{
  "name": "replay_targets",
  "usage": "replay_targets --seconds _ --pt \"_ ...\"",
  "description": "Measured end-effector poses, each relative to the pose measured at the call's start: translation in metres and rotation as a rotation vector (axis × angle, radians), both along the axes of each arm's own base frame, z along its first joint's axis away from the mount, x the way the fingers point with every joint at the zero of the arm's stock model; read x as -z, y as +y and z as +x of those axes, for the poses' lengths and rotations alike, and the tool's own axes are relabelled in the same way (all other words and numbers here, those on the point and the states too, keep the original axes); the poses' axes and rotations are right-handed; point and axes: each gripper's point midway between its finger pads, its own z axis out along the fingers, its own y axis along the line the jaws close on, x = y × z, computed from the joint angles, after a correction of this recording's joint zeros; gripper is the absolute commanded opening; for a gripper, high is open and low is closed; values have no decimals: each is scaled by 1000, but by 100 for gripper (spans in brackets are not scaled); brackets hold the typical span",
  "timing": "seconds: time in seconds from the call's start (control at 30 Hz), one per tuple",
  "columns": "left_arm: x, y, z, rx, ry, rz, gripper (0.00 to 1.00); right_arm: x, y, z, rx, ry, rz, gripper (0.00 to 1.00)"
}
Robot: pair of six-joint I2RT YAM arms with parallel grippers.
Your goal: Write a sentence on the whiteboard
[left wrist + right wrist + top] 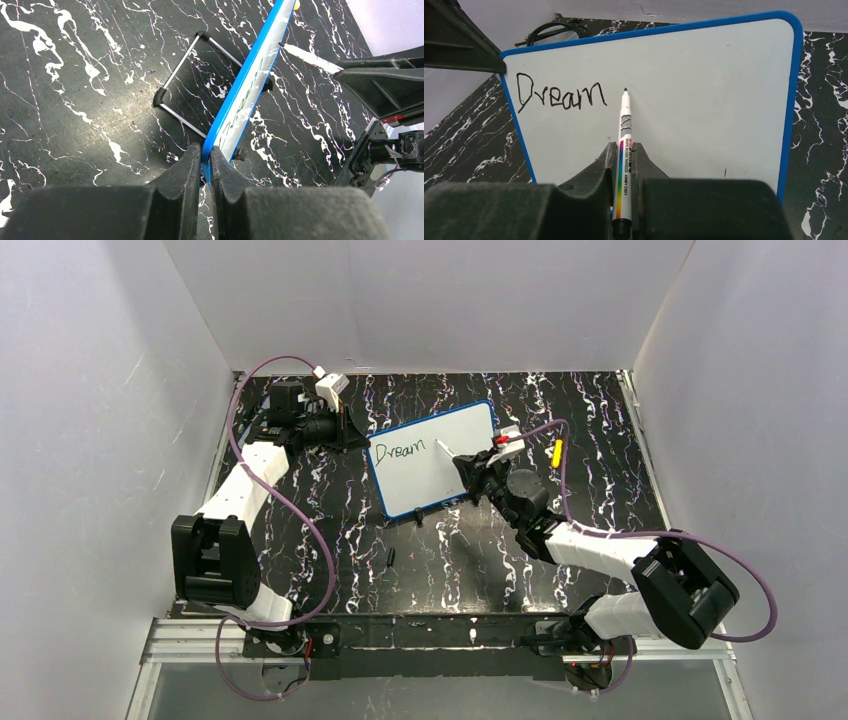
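Materials and finishes as seen
The whiteboard (704,100) is faced in smooth, glossy white and rimmed in blue plastic; its wire stand (179,65) is formed of bare bright metal. The marker (625,117) is cased in smooth white plastic. The left end effector (202,155) and right end effector (623,152) are moulded in matt, grainy black plastic. The worktop (75,145) is finished black, white-veined.

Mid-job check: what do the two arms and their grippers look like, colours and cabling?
The left arm and right arm both have white link shells with blocky black joint housings. A purple cable loops along each. The left gripper and right gripper have black, wedge-shaped fingers.
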Motion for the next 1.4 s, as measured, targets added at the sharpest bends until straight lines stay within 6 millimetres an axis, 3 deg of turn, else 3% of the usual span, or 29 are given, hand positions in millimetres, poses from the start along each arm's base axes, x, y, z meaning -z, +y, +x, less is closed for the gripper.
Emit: replay_targets --seconds 0.17,0.5,0.7,1.4 --pt "0 0 0 0 0 0 0 8 1 3 0 15 -13 1" --pt "0 0 0 0 0 0 0 -7 8 7 -18 -17 17 1" --pt "0 0 0 0 0 0 0 3 12 10 -23 2 -1 1" --pt "0 0 0 0 1 0 0 11 16 5 -58 18 10 1"
